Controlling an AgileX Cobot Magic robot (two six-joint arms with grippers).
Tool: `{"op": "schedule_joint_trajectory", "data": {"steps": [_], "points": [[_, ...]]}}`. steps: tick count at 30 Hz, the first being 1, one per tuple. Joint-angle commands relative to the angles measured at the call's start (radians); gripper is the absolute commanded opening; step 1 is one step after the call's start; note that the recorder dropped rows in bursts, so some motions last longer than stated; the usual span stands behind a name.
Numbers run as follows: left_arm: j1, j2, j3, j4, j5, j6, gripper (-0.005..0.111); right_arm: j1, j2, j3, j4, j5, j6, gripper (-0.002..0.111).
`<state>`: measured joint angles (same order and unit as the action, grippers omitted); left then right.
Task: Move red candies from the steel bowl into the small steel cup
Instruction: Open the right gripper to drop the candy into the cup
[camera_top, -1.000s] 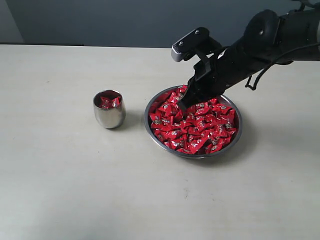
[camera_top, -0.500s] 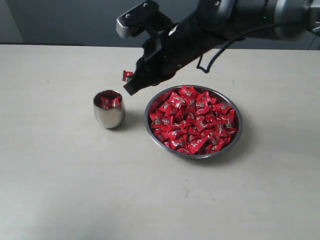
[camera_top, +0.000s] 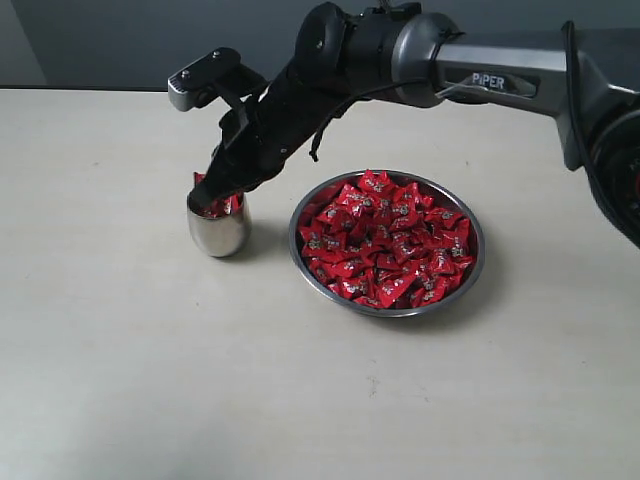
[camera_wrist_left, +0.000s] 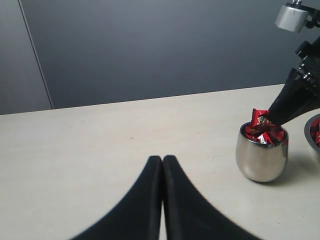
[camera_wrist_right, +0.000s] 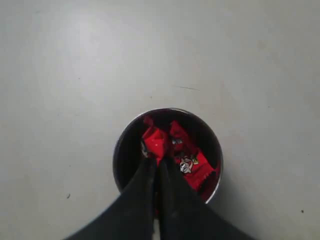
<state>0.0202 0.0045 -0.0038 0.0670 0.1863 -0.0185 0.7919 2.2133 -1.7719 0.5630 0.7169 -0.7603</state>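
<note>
The small steel cup (camera_top: 218, 228) stands left of the steel bowl (camera_top: 470, 275), which is heaped with red candies (camera_top: 388, 238). My right gripper (camera_top: 209, 193) has reached across and hangs right over the cup's mouth, shut on one red candy (camera_wrist_right: 155, 142). More red candies (camera_wrist_right: 191, 165) lie inside the cup (camera_wrist_right: 216, 176). From the left wrist, the cup (camera_wrist_left: 261, 156) shows off to one side with the held candy (camera_wrist_left: 259, 117) above its rim. My left gripper (camera_wrist_left: 162, 160) is shut and empty over bare table, well away from the cup.
The pale table (camera_top: 150, 380) stretches around the cup and bowl. A dark grey wall (camera_wrist_left: 150, 45) rises behind the table's far edge. The right arm (camera_top: 480, 65) spans the space above the bowl's back side.
My right gripper lifted a candy out of the bowl, carried it leftward, and now holds it lower, just over the cup's mouth. The left gripper has no earlier view.
</note>
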Motion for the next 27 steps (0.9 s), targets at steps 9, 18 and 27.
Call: {"op": "schedule_joint_trajectory", "data": {"steps": [9, 18, 27], "points": [[-0.003, -0.004, 0.004, 0.001, -0.005, -0.001, 0.0, 0.001, 0.02, -0.01, -0.019, -0.019, 0.002, 0.0], [-0.003, -0.004, 0.004, 0.001, -0.005, -0.001, 0.0, 0.001, 0.034, -0.01, -0.04, -0.038, 0.002, 0.032], [-0.003, -0.004, 0.004, 0.001, -0.006, -0.001, 0.0, -0.001, -0.032, -0.01, -0.099, 0.024, 0.049, 0.038]]}}
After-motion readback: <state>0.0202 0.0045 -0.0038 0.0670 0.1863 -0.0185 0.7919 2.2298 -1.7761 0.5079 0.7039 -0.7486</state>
